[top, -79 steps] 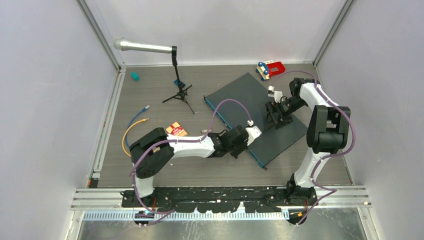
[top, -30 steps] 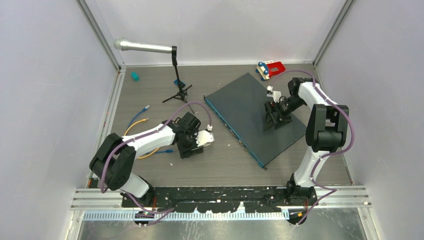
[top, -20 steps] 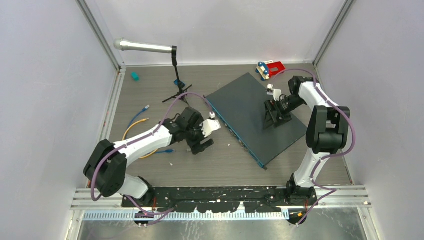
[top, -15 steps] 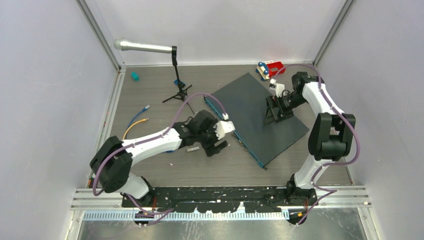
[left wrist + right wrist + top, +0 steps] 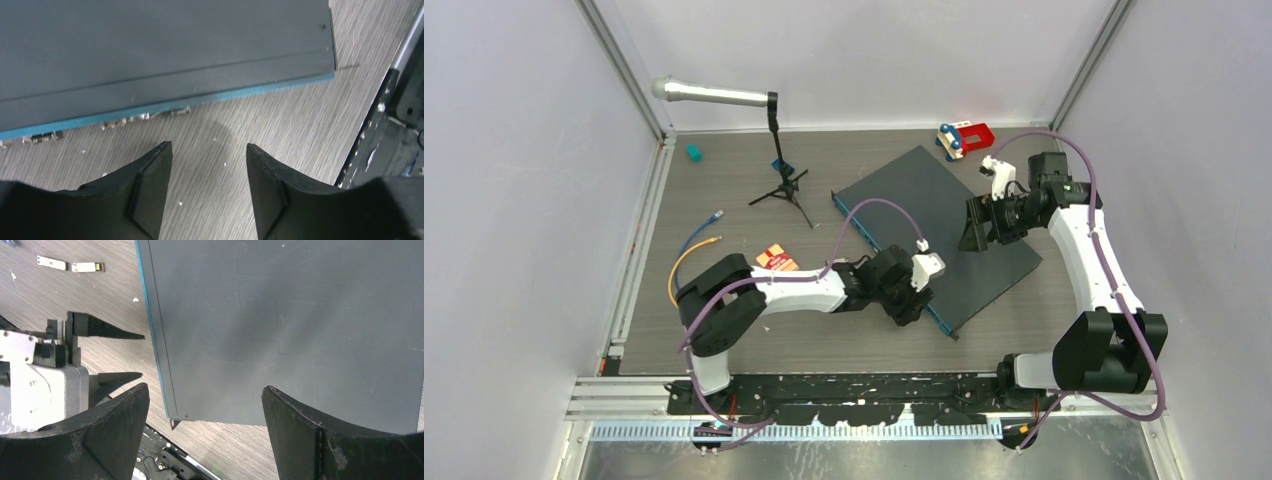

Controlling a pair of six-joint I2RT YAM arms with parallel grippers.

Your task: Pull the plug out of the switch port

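1. Grey table (image 5: 844, 345), from above: the switch (image 5: 924, 215) lies diagonally near the right edge, its blue port edge facing the nearer left gripper (image 5: 902, 310).
2. Left wrist: fingers apart, empty; that edge runs crosswise just ahead.
3. Right wrist: right gripper (image 5: 205, 388) spread wide above the switch's top.

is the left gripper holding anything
No, the left gripper is open, with only wood-grain tabletop between its black fingers, near the flat dark grey switch.

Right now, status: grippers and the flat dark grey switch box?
Left gripper open, empty, facing blue front edge of flat dark grey metal switch. Right gripper open over its top. Small plugs seen in visible ports; nothing in the way.
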